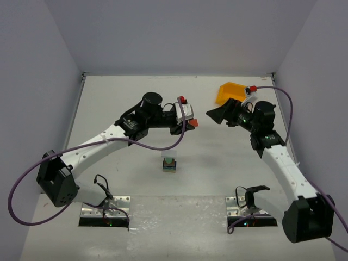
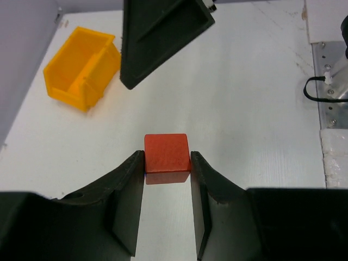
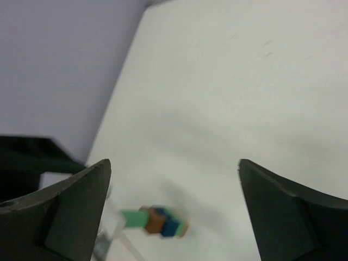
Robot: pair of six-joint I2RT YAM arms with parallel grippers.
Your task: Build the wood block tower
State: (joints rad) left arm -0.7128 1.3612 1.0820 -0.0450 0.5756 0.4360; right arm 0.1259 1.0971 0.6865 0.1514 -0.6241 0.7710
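Observation:
The wood block tower stands at the table's middle, whitish on top from above. In the right wrist view it is blurred, showing green, brown and blue pieces. My left gripper is above and to the right of the tower, shut on a red block held between both fingers. My right gripper is open and empty, just right of the left gripper, jaws wide apart. One right finger shows in the left wrist view.
A yellow plastic bin sits at the back right, also in the left wrist view. Metal base plates with cables lie at the near edge. Walls enclose the table on the left, right and back.

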